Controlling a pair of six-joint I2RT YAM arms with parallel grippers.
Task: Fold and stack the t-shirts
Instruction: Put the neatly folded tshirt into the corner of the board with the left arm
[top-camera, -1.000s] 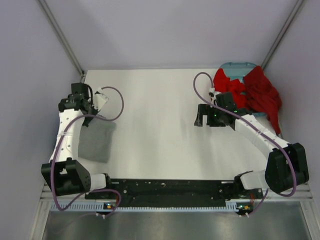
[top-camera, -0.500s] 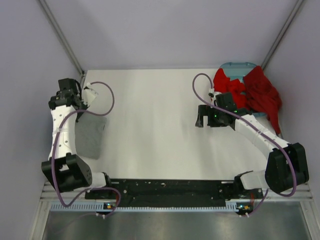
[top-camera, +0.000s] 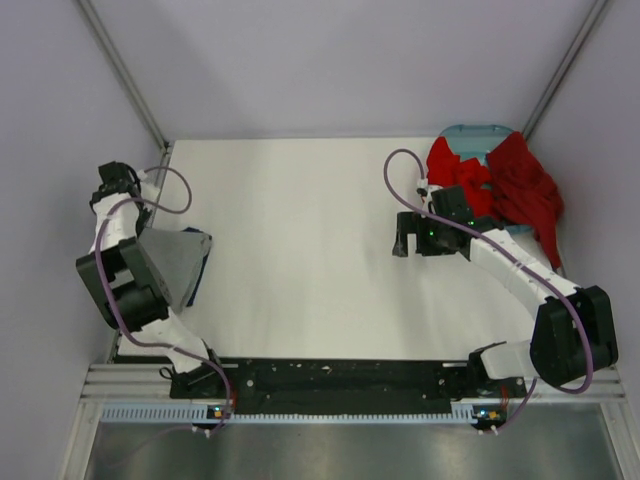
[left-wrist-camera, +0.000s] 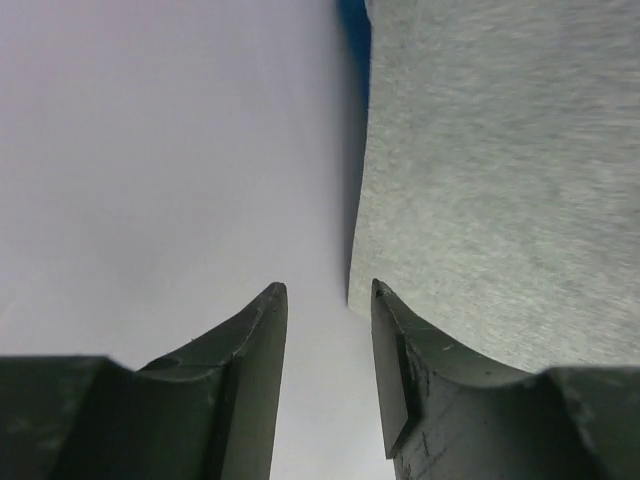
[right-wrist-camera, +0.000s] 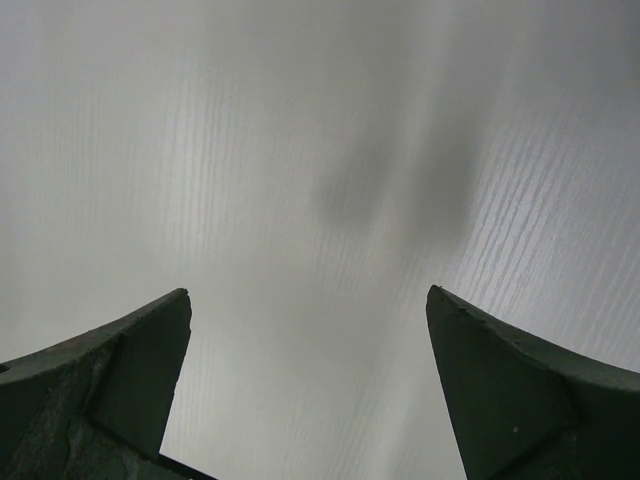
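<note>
A folded grey t-shirt (top-camera: 180, 262) lies at the table's left side on a navy t-shirt, of which only an edge (top-camera: 205, 248) shows. In the left wrist view the grey t-shirt (left-wrist-camera: 500, 180) fills the right side, with a blue strip (left-wrist-camera: 352, 30) at the top. My left gripper (left-wrist-camera: 325, 295) stands open just beside the grey shirt's edge, with nothing between its fingers. Red t-shirts (top-camera: 500, 182) lie bunched at the back right. My right gripper (top-camera: 402, 240) hangs wide open over bare table (right-wrist-camera: 308, 295), left of the red pile.
A teal basket (top-camera: 470, 131) sits under the red pile in the back right corner. The left arm (top-camera: 118, 195) is folded against the left wall. White enclosure walls stand on three sides.
The left arm swung left toward the wall, dragging the grey shirt with it. Its jaws have opened and let the shirt go onto the navy one. The right arm has not moved.
</note>
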